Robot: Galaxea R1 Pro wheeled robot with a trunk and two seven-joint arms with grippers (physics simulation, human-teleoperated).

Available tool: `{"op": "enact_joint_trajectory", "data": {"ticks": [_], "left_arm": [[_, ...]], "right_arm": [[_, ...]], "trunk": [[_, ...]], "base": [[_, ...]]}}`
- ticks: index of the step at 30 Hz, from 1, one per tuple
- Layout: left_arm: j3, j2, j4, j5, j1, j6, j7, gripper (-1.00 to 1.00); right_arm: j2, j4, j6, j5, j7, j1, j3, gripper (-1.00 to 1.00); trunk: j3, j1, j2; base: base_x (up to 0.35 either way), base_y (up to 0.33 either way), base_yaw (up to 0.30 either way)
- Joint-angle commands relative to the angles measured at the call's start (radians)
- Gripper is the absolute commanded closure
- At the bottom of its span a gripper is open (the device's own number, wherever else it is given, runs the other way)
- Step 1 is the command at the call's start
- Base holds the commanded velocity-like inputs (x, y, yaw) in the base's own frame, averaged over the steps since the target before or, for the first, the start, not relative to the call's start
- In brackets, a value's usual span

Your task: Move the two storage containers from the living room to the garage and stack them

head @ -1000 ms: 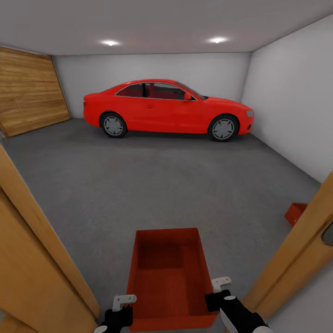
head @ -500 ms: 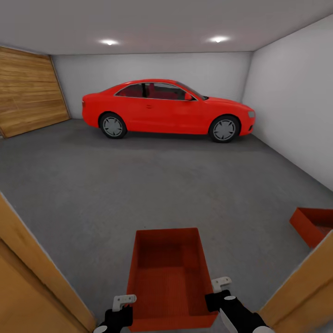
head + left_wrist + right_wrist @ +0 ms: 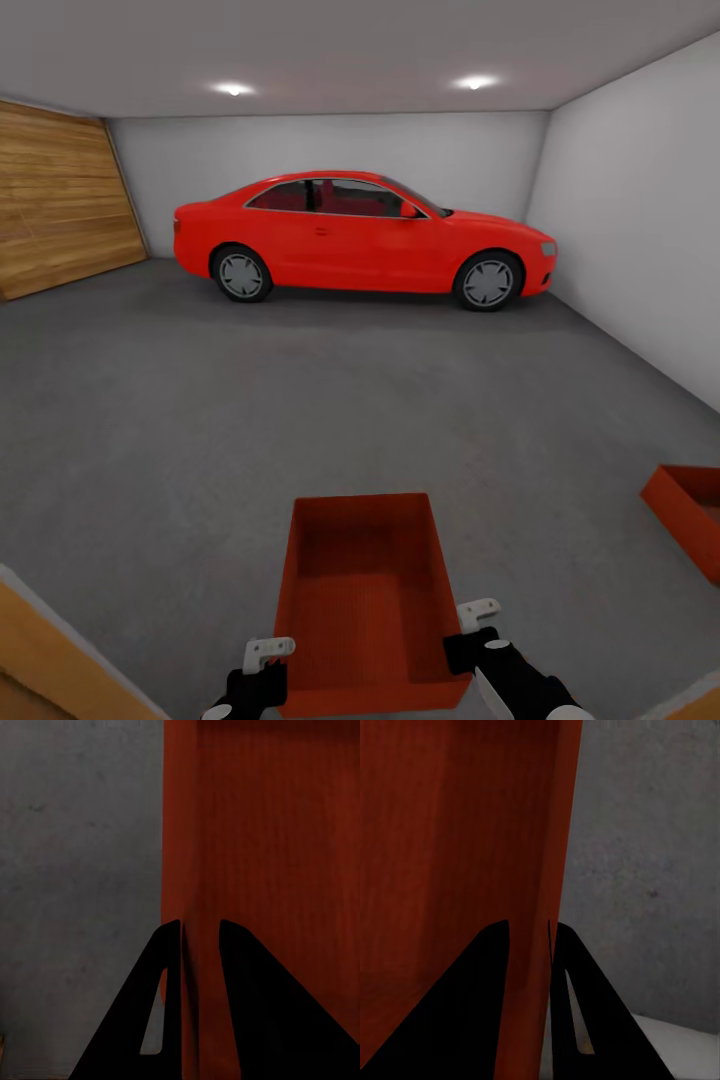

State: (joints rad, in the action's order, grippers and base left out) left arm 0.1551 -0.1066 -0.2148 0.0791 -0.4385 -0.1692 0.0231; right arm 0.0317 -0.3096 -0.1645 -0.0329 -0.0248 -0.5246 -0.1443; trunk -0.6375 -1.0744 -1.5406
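Note:
I hold one orange-red storage container point(image 3: 365, 590) low in front of me, above the garage's dark grey concrete floor point(image 3: 300, 420). My left gripper point(image 3: 262, 665) is shut on its left wall and my right gripper point(image 3: 470, 630) on its right wall. In the left wrist view the black fingers point(image 3: 169, 967) of the left gripper point(image 3: 199, 937) clamp the ribbed wall point(image 3: 187, 855). The right wrist view shows the right gripper point(image 3: 529, 934) pinching the other wall point(image 3: 562, 832). The second storage container point(image 3: 690, 510) lies on the floor at the right, cut by the picture's edge.
A red car point(image 3: 360, 235) is parked across the back of the garage. A wooden panel door point(image 3: 60, 205) covers the left wall, and a pale wall point(image 3: 640, 230) runs along the right. Wooden door-frame pieces show at the lower left corner point(image 3: 50, 660) and lower right corner point(image 3: 700, 705).
The camera has moved forward through the doorway: the wooden door frames slid out to the lower corners and more of the second container came into view. My hold on the container is unchanged.

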Motion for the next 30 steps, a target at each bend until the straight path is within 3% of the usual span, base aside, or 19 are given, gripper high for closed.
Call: {"op": "enact_joint_trajectory", "data": {"ticks": [1,30], "left_arm": [[0.001,0.012,0.005,0.013,-0.001,-0.004,-0.003,1.0],[0.001,0.012,0.003,0.013,-0.002,-0.004,-0.003,1.0]], "right_arm": [[-0.018,-0.004,0.048,-0.016,0.054,0.0,-0.041,1.0],[-0.018,-0.005,0.048,-0.016,0.054,0.0,-0.041,1.0]], "trunk": [[-0.001,0.0,0.0],[-0.001,0.0,0.0]], "base": [[0.301,0.0,0.0],[0.302,0.0,0.0]]}}
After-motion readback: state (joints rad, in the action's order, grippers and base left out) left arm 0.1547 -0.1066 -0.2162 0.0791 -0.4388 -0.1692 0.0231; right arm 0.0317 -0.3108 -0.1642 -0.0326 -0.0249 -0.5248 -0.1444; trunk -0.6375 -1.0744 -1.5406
